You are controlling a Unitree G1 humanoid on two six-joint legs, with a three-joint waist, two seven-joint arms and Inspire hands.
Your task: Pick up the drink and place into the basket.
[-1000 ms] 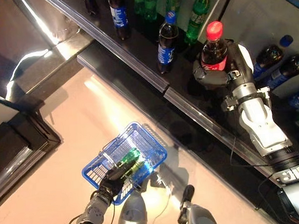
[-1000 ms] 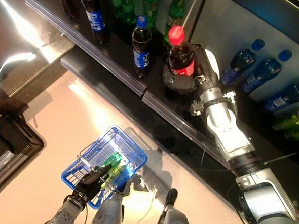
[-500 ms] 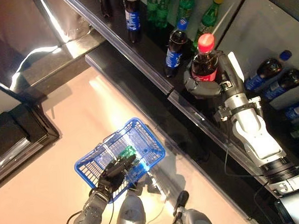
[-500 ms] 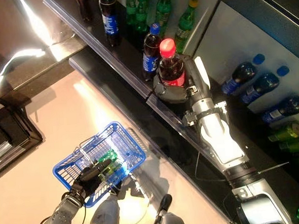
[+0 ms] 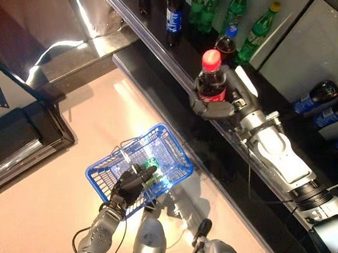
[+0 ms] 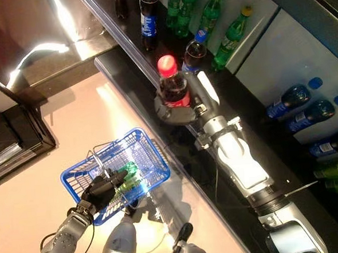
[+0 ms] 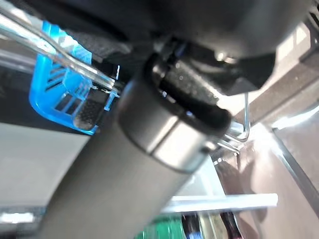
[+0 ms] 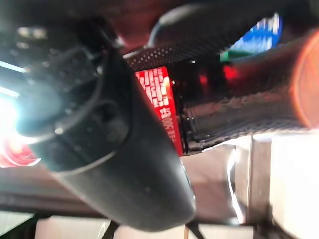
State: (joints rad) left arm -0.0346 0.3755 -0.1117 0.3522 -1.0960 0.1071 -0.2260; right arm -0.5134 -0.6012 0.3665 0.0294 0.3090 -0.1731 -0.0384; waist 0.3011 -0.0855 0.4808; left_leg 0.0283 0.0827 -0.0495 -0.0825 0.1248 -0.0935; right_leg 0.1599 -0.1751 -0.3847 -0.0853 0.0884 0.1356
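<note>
There, the right hand (image 5: 213, 105) had its fingers curled round a red-capped cola bottle (image 5: 211, 81) above the shelf edge; the left hand (image 5: 128, 184) clasped the blue basket (image 5: 177, 160) by its wire handle.

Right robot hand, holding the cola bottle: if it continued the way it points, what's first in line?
Probably the blue-labelled dark bottle standing on the shelf just beyond the right robot hand and its red-capped cola bottle; depth unclear.

The drink (image 5: 212, 81), a dark cola bottle with a red cap and red label, stands upright in the right hand (image 5: 213, 105) over the shelf edge. The blue wire basket (image 5: 138, 169) hangs nearer left, seemingly already holding something green.
</note>
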